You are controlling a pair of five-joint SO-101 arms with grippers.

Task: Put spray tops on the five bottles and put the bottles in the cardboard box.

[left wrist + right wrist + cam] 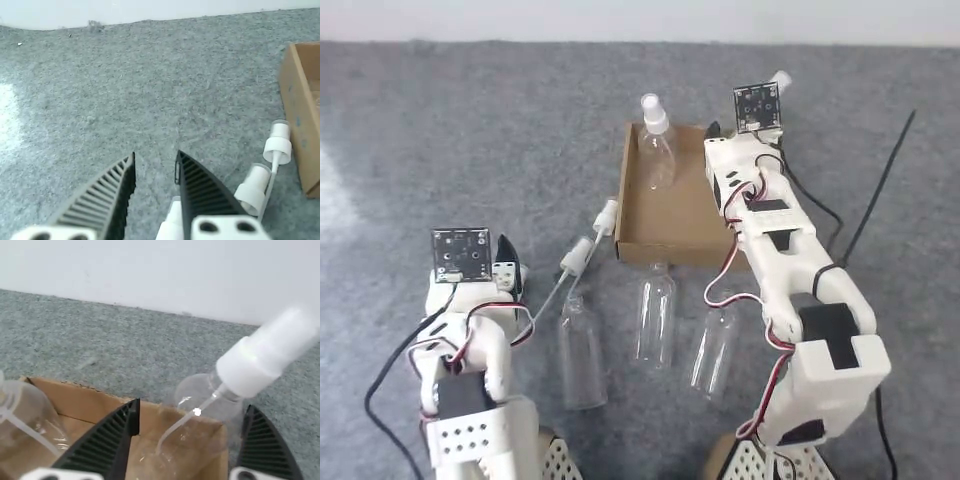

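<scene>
With the right end effector (191,407) spread around the capped bottle (240,370), left end effector (156,156) partly closed and empty, settle the bottle flat inside the cardboard box (70,397)

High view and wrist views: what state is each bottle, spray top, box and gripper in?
boxed bottle: capped, lying in the cardboard box
tilted bottle: capped, at the box's far corner
left bottle: uncapped, lying on carpet
middle bottle: uncapped, lying
right bottle: uncapped, lying
three loose spray tops: unattached, on carpet
cardboard box: open-topped
left gripper: partly closed, empty
right gripper: by the tilted bottle
</scene>
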